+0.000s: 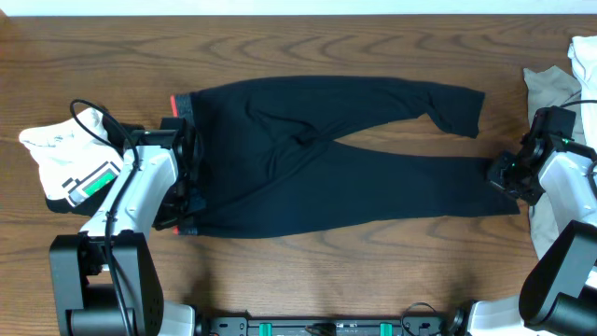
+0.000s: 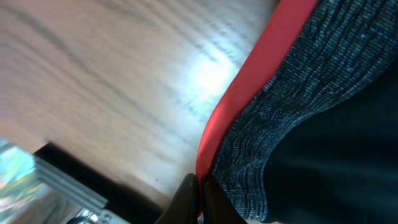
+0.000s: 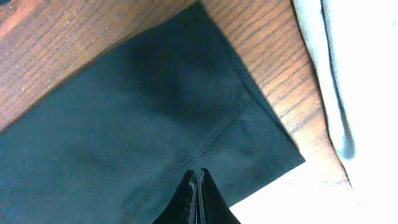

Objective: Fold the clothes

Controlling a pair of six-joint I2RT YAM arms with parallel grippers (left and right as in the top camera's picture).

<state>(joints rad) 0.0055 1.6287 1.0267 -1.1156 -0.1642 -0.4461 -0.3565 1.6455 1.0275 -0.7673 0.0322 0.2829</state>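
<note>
Black pants [image 1: 317, 159], soft, light, floppy: left gripper [image 2: 198, 186] pinches waistband [image 2: 267, 124] frame-left; right gripper [image 3: 197, 180] clenched over lower-right cuff [image 3: 261, 143], hold unclear.

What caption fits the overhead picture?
Left gripper pinches the waistband of black pants; right gripper is closed above a leg cuff.

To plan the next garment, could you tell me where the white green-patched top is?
In the overhead view the white green-patched top lies on the table's left side, partly hidden by the left arm, just left of the black pants' waistband.
</note>
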